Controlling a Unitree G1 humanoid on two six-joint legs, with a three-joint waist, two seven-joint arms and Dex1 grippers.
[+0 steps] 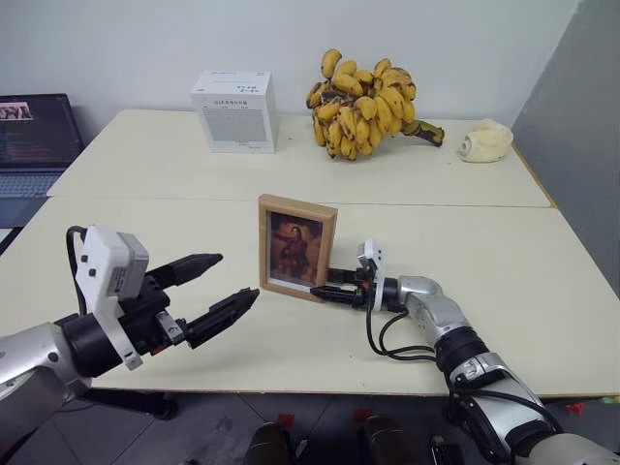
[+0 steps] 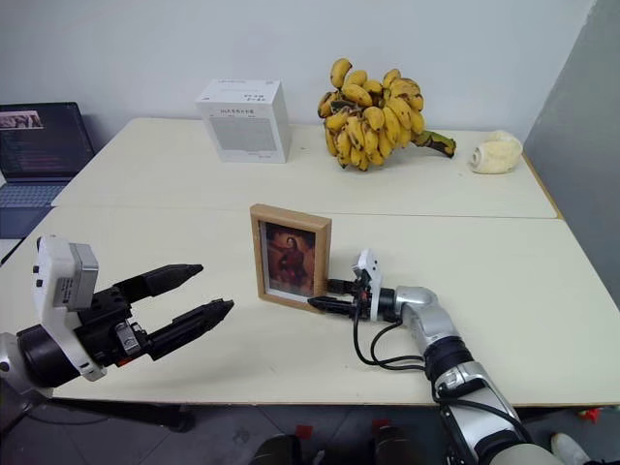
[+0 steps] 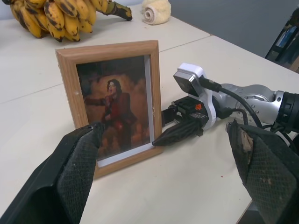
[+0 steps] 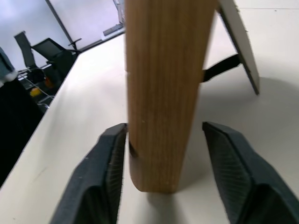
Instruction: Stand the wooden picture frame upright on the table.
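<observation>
Wooden picture frame (image 1: 297, 247) stands upright near the middle of the table (image 1: 542, 291), portrait facing the robot, its prop leg (image 4: 223, 69) swung out behind and apparently taking the weight. The right gripper (image 1: 336, 283) reaches in level from the frame's right side at its lower corner, and the right wrist view shows the two black fingers (image 4: 105, 177) straddling the frame's edge: one pad looks to be touching the wood, the other stands off with a visible gap, so the jaws are parted rather than clamped, though the tight angle makes contact on the near side hard to call. The left gripper (image 1: 208, 289) hangs wide open and empty in front of the frame, just to its left, touching nothing.

Further back sit a white cardboard box (image 1: 235, 110), a bunch of bananas (image 1: 366, 105) and a pale rolled object (image 1: 485, 141); a laptop (image 1: 34, 145) is off to the left.

Judging by this, the step in hand is the release. Next comes a straight withdrawal of the right fingers without brushing the edge or nudging the leg.
</observation>
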